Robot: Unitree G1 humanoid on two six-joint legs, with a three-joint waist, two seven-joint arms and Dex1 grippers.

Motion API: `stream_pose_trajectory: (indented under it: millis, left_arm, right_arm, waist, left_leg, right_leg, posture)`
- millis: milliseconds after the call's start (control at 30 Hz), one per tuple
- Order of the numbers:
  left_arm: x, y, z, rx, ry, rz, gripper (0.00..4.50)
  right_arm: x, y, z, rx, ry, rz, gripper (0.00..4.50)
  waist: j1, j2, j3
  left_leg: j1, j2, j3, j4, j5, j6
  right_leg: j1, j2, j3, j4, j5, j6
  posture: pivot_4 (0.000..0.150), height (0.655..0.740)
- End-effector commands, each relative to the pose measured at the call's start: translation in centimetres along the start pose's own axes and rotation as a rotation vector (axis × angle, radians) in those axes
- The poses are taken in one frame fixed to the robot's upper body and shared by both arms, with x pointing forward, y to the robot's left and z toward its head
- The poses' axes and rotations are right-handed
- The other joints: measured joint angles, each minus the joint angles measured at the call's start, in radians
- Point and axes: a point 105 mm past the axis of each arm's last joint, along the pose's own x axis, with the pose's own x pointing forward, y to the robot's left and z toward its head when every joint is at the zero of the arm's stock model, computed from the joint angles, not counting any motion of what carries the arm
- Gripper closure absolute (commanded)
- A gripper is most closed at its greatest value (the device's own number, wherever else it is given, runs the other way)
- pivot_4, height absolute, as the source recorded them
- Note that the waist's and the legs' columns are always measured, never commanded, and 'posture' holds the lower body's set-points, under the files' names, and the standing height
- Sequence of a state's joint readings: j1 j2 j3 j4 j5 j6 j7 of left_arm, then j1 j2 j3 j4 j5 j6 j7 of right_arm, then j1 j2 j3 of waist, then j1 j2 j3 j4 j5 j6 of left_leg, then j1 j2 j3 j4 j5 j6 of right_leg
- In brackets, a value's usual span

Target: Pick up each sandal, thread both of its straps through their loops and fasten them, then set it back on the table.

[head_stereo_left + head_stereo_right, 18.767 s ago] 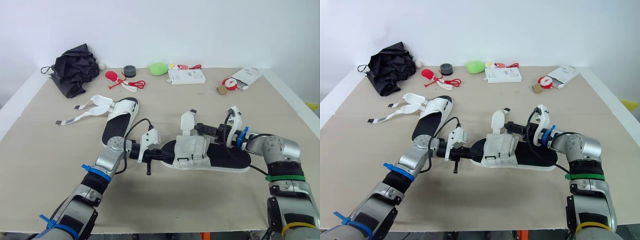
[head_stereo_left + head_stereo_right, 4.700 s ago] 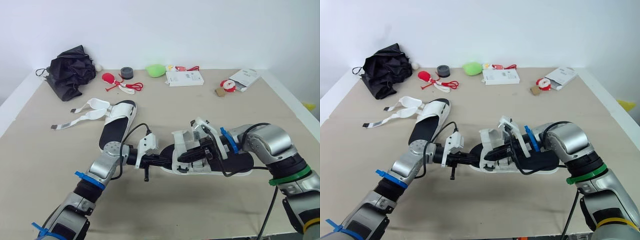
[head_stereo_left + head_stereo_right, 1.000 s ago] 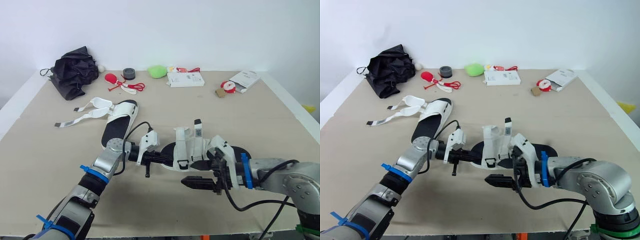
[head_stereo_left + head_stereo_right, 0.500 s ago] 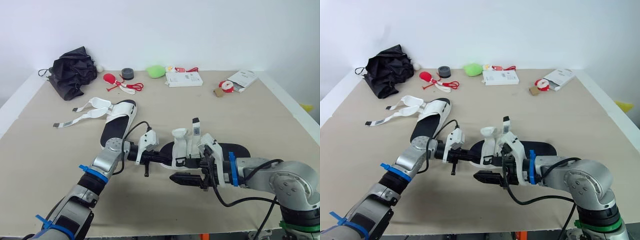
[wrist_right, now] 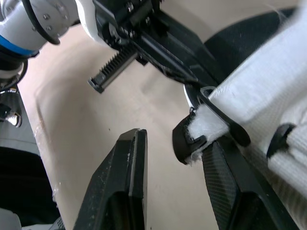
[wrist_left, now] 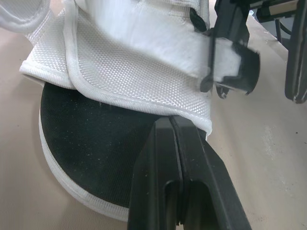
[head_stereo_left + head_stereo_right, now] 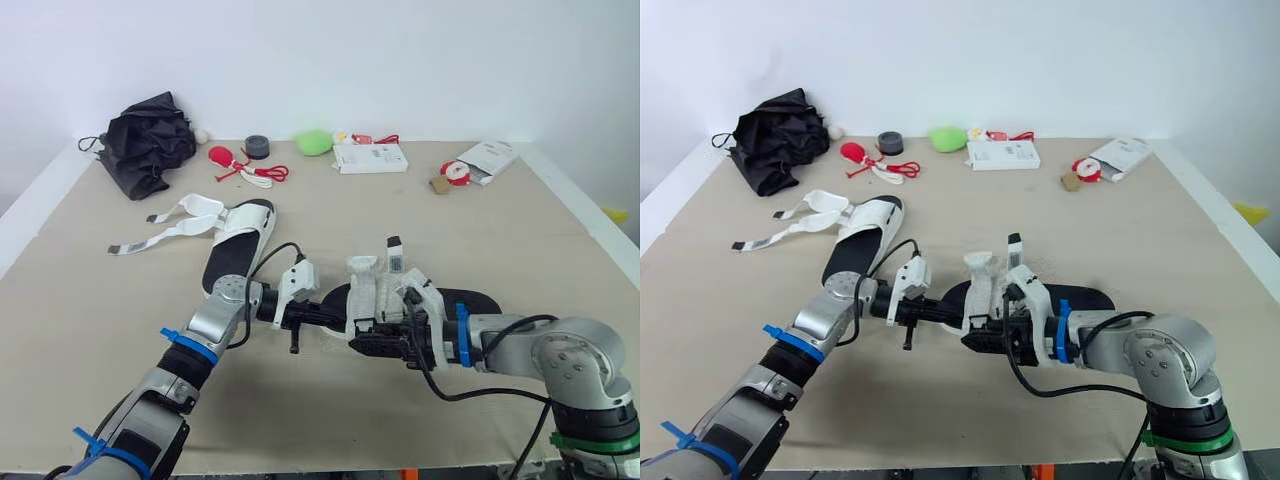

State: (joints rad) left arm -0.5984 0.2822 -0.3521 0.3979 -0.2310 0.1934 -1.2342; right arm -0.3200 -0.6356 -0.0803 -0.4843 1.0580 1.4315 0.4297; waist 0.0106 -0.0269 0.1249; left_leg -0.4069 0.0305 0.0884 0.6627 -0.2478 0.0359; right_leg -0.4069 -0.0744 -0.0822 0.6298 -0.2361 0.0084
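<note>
L gripper [image 7: 322, 315] pinched shut on near sandal [image 7: 470, 302] toe. R gripper [image 5: 168, 136] partly open, 1 finger beside black strap loop [image 5: 180, 146]. 2nd sandal [image 7: 240, 238] lies apart, straps loose.

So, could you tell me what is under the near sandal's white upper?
The black footbed shows at the toe; further back the white upper covers it, hiding whatever lies there.
</note>
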Motion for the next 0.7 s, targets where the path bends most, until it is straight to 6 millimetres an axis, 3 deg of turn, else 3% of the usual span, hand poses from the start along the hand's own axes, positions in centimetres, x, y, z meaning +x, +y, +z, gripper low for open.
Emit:
stream_pose_trajectory:
  millis: [33,333,467,500,600,700]
  left_arm:
    - [-0.3,-0.7,-5.1,-0.126,0.166,0.021,4.5]
    - [-0.2,-0.8,-5.2,-0.125,0.166,0.016,4.5]
    - [-0.2,-0.8,-5.1,-0.126,0.165,0.018,4.5]
    - [-0.2,-0.8,-5.1,-0.126,0.165,0.019,4.5]
    - [-0.2,-0.8,-5.1,-0.127,0.165,0.021,4.5]
    - [-0.3,-0.7,-5.1,-0.128,0.164,0.025,4.5]
  right_arm:
    - [-0.7,0.9,0.2,0.014,-0.02,0.056,2.68]
    - [-0.7,-0.9,1.6,0.098,-0.093,0.018,2.68]
    - [-0.8,-1.2,1.8,0.117,-0.128,0.006,3.71]
    - [-0.8,-1.0,1.8,0.11,-0.129,0.014,4.33]
    - [-0.9,-0.5,2.0,0.097,-0.145,0.038,4.48]
    - [-1.2,1.2,2.5,0.029,-0.152,0.108,4.48]
  waist:
    - [0.0,0.0,0.0]
    - [0.0,0.0,0.001]
    - [0.0,0.001,0.001]
    - [0.0,0.001,0.001]
    - [0.0,0.001,0.002]
    - [0.0,0.002,0.003]
  left_leg:
    - [0.0,0.0,0.0,0.0,0.0,0.0]
    - [0.0,0.0,0.0,-0.001,0.0,0.0]
    - [0.0,0.0,0.0,-0.001,0.0,0.0]
    - [0.0,0.0,0.0,-0.001,0.0,0.0]
    - [0.0,0.0,0.0,-0.001,0.0,0.0]
    - [-0.001,0.0,0.0,-0.001,0.0,0.0]
  right_leg:
    - [0.0,0.0,0.0,0.0,0.0,0.0]
    - [0.0,0.0,-0.001,0.0,0.0,0.0]
    - [0.0,0.0,-0.001,0.0,0.0,0.0]
    - [0.0,0.0,-0.001,0.0,0.0,0.0]
    - [0.0,0.0,-0.001,-0.001,0.0,0.0]
    - [0.0,0.0,-0.001,-0.001,0.0,0.001]
  posture:
    - [0.15,0.74]
    - [0.15,0.74]
    - [0.15,0.74]
    - [0.15,0.74]
    - [0.15,0.74]
    - [0.15,0.74]
